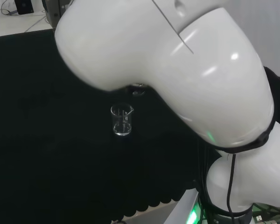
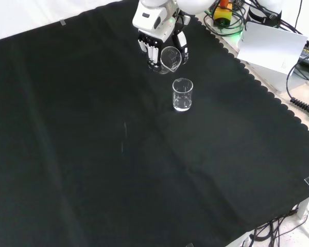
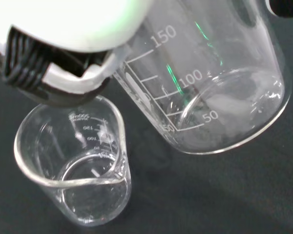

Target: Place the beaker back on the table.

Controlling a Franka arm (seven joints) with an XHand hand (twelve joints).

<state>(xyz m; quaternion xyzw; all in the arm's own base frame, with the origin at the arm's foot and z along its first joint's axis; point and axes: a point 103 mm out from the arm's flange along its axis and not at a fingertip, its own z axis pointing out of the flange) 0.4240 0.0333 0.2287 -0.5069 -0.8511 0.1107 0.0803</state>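
Note:
In the front view the hand [image 2: 155, 37] hangs above the far part of the black cloth, its fingers curled round a clear glass beaker [image 2: 171, 58]. That held beaker [image 3: 210, 83] is tilted, its mouth toward the camera in the front view, and it is off the cloth. A second clear beaker [image 2: 182, 95] stands upright on the cloth just below and in front of it. The standing beaker [image 1: 121, 120] sits left of the white arm in the head view, and it lies close beside the held one in the wrist view [image 3: 78, 170]. I cannot tell whether either holds liquid.
The cloth's scalloped edge [image 2: 257, 82] runs down the right of the front view. Beyond it lie a white box [image 2: 270, 49] and cables [image 2: 304, 105]. Open black cloth [image 2: 92, 154] spreads to the left and front of the standing beaker.

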